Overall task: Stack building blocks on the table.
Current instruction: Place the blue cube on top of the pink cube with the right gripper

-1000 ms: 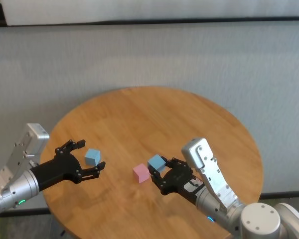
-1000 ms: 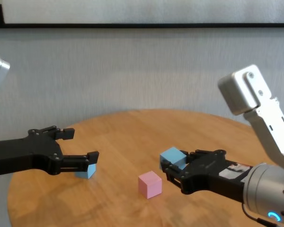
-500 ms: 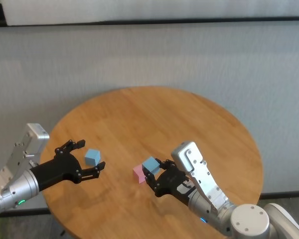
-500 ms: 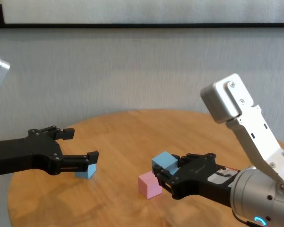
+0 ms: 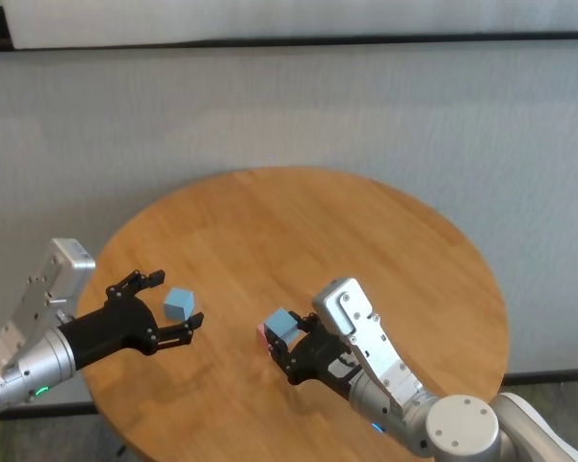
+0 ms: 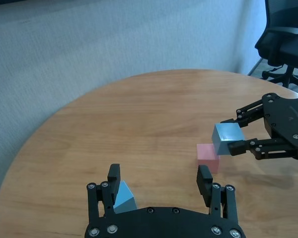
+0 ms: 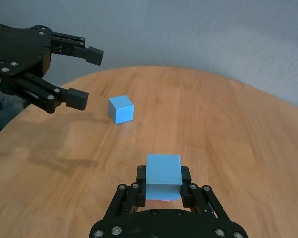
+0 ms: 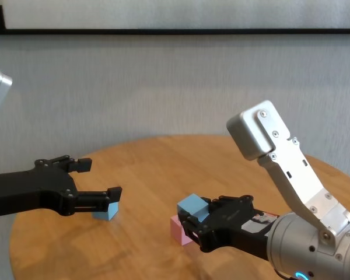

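Right gripper (image 8: 189, 220) clamps a blue block (image 8: 192, 207) just above the pink block (image 8: 178, 228). Left gripper (image 8: 99, 181) spread wide beside second blue block (image 8: 106, 210) (resting on bench (image 5: 299, 231)).

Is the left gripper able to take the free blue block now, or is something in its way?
Probably yes. The left gripper is open above and beside the free blue block, and nothing lies between them on the table.

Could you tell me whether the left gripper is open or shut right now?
Open: the left gripper has its fingers spread wide, nothing between them, beside a blue block.
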Tool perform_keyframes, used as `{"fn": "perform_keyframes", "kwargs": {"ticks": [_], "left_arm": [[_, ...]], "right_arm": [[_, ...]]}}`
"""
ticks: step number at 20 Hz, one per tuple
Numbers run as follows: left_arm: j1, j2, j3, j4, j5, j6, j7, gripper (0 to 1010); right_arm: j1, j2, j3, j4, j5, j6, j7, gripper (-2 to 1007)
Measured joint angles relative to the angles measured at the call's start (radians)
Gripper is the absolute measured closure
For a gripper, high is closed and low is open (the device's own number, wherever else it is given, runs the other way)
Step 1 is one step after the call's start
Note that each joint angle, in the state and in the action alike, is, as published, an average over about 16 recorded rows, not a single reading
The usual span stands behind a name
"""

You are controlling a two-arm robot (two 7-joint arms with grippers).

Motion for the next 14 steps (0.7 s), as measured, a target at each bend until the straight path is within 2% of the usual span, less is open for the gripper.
{"fn": "perform_keyframes", "kwargs": {"ticks": [14], "left_arm": [[0.0,0.0,0.0,0.0,0.0,0.0,0.0,10]], "right_arm": [[0.033,-0.045,0.005,0.062,-0.023,-0.002,-0.016,646]]}}
